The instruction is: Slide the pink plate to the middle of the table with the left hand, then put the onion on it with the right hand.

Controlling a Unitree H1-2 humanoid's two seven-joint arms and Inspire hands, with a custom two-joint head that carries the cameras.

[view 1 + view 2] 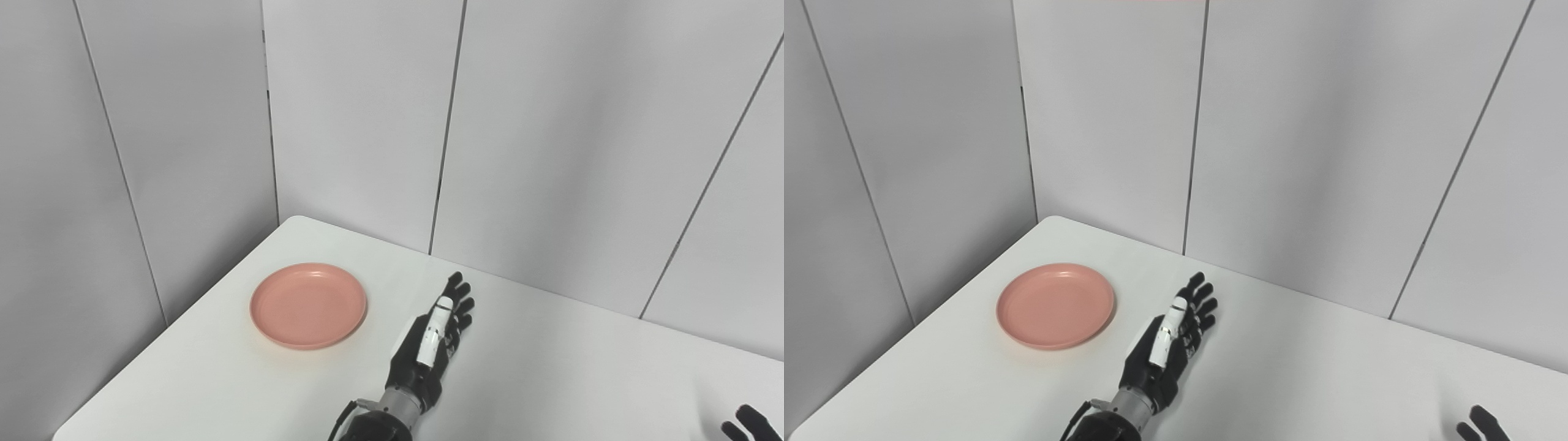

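The pink plate [308,305] is sitting near the white worktop's [551,367] far left corner. The left hand [433,343] is lying beside it, fingers [460,300] spread, holding nothing. Only the right hand's [748,424] fingertips are showing; their state I cannot tell. Grey wall panels [1304,135] are backing the worktop.

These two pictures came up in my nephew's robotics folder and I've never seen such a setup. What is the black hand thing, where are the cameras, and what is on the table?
Both pictures come from two cameras side by side on a humanoid robot's head, looking down at a white table in a corner of grey wall panels. So they show the same scene from spots slightly apart.

The black thing is the robot's left hand, a mechanical hand on an arm coming in from the bottom edge. Its fingers are stretched out and apart, and it holds nothing. It is beside the pink plate, not touching it.

The plate is empty. At the bottom right corner only the tips of the right hand show, too little to tell its pose. No onion is in view.
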